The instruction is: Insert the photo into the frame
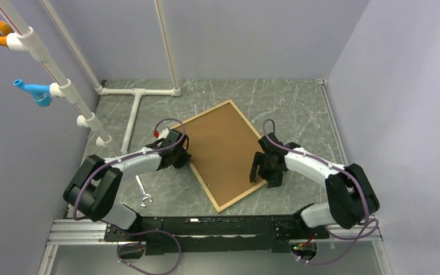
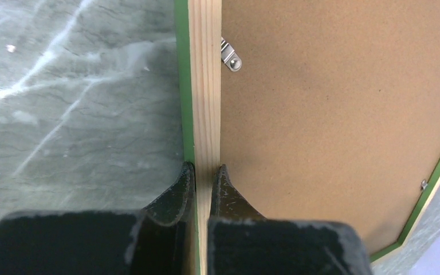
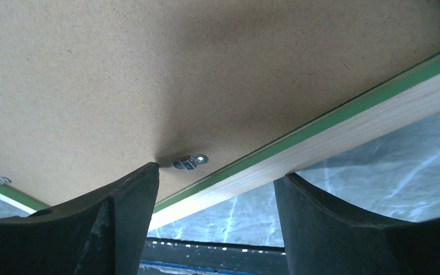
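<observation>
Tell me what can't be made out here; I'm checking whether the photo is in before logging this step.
1. Photo: seen in no view. The backing board fills the frame, so whether it lies underneath cannot be told.
2. Right end effector: in the right wrist view its fingers straddle the frame's edge, but contact is unclear, and the overhead view is too small.
3. Frame's front: faces the table, hidden in every view.

One frame (image 2: 205, 86), one backing board (image 1: 223, 152), one wrench (image 1: 143, 193), two grippers: left gripper (image 2: 201, 172), right gripper (image 3: 217, 172). At least two clips: one clip (image 3: 190, 162) between the right jaws, one (image 2: 231, 57) ahead of the left jaws.
</observation>
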